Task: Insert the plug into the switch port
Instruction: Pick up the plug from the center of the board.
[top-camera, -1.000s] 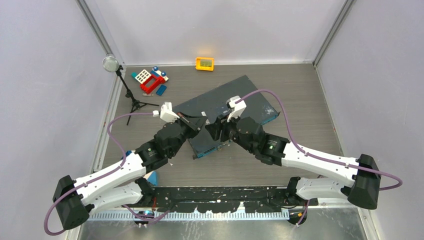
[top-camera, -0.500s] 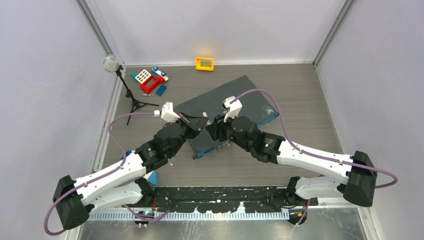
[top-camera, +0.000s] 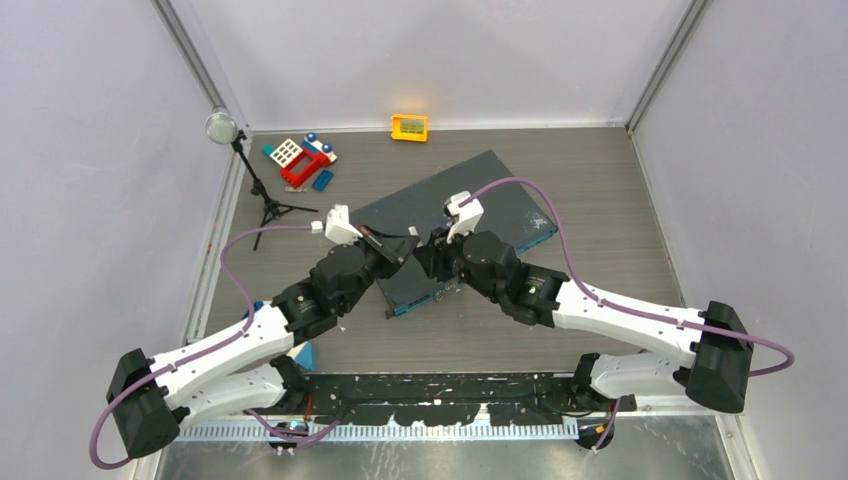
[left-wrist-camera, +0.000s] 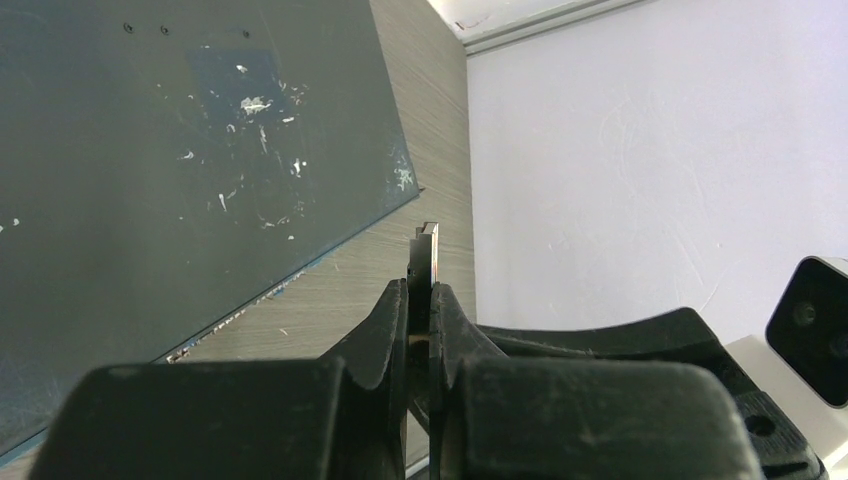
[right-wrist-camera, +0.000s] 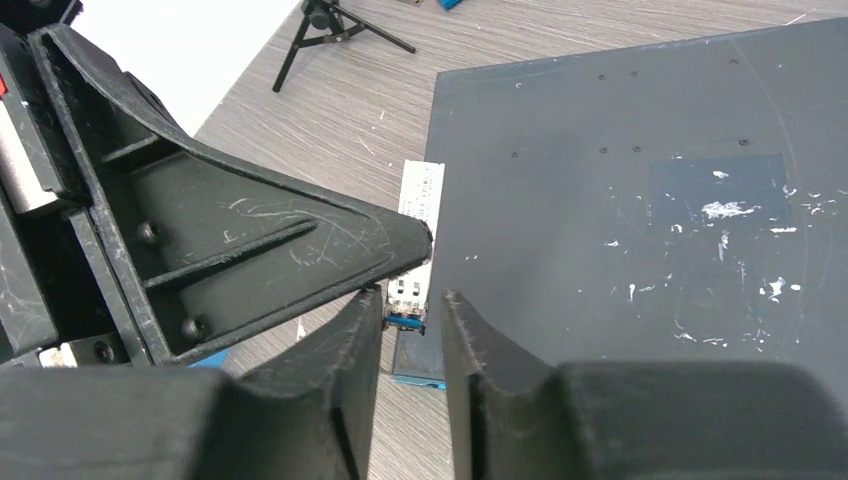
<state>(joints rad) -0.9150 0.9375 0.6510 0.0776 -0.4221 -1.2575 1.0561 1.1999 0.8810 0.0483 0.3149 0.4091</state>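
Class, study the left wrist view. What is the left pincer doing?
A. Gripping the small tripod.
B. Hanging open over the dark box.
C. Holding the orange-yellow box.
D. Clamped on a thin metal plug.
D: the left pincer has its fingers pressed onto the thin plug, which sticks out past their tips.

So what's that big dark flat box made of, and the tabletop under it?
The box looks like painted sheet metal: matte dark grey, small screw heads, white scuffs where the coat seems chipped. The tabletop looks like grey wood-grain laminate or vinyl, going by its fine, even streaks; real wood can't be ruled out.
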